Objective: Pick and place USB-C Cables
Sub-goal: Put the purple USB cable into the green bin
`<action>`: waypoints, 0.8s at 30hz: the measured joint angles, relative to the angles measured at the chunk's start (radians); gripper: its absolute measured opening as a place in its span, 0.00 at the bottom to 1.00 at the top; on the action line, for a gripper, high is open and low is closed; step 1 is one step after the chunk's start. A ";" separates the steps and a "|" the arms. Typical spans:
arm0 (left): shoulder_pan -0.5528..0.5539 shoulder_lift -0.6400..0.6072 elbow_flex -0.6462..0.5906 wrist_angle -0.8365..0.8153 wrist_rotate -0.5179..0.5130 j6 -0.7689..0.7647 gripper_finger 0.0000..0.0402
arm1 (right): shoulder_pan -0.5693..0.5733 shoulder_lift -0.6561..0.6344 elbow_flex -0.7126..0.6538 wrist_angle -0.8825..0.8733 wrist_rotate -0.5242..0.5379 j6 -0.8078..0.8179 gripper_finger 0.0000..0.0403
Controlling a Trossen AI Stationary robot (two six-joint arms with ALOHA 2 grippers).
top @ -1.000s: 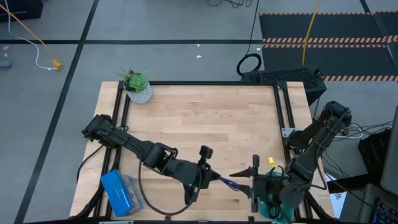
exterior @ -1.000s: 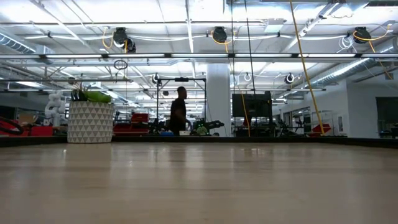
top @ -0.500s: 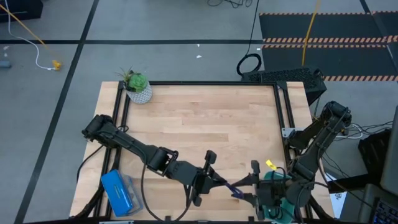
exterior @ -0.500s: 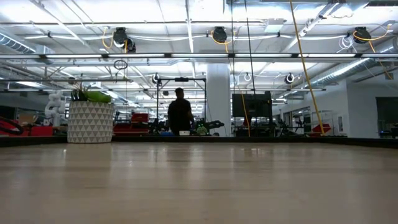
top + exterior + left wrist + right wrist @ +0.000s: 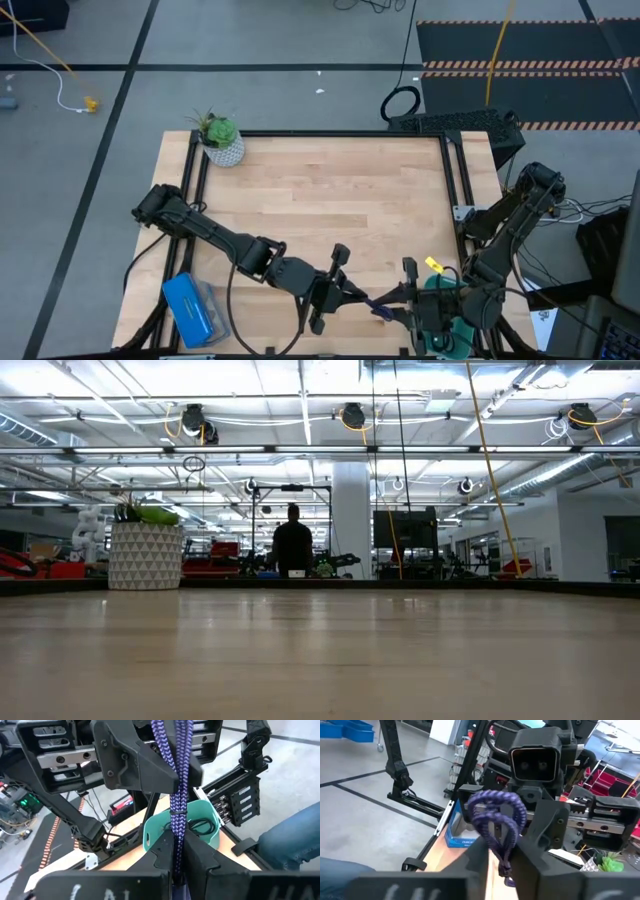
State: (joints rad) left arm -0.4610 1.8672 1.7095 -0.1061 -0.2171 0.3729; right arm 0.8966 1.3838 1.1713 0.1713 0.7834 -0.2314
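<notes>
A blue-purple braided USB-C cable bundle (image 5: 373, 301) spans between my two grippers near the table's near edge, lifted off the wood. My left gripper (image 5: 350, 293) is shut on one end of it and my right gripper (image 5: 396, 294) on the other. The teal tray (image 5: 152, 831) stands under the right arm at the near right corner. A black cable (image 5: 198, 826) lies coiled on the tray's floor. In the right wrist view the bundle's loops (image 5: 494, 811) bulge above my right gripper (image 5: 499, 860). A third cable does not show. My left gripper pinches the bundle's lower end (image 5: 177, 851) between its two fingers, coming level from the table's left, along the bundle. The bundle is lifted clear and runs straight to the other gripper. My right gripper pinches the bundle just below its looped end (image 5: 501, 851) between its two fingers, coming level from the table's right. The loops stand free above the fingers.
A blue box (image 5: 192, 308) lies at the near left corner. A potted plant (image 5: 221, 139) stands at the far left corner. A yellow tag (image 5: 433, 264) sits by the right arm. Bare wood (image 5: 330, 195) stretches across the middle and far side. A person (image 5: 292, 545) stands far behind the table.
My left gripper has carried the blue-purple bundle toward the table's right and slightly toward the near edge, up to the right gripper, most of it in the first half second. The right arm has shifted a little to meet it. The person in the background has turned.
</notes>
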 joint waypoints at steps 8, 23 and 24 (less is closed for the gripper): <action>-0.006 0.000 0.000 0.004 -0.007 -0.080 0.16 | 0.002 0.000 0.000 0.006 0.001 0.038 0.03; -0.060 0.000 0.000 -0.017 -0.216 -0.245 0.50 | 0.115 -0.026 -0.001 -0.063 0.086 0.144 0.03; -0.066 0.000 0.000 -0.020 -0.226 -0.247 0.50 | 0.124 -0.035 -0.001 -0.082 0.101 0.164 0.03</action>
State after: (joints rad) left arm -0.5269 1.8671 1.7096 -0.1266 -0.4436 0.1258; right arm 1.0209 1.3483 1.1702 0.0894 0.8845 -0.0672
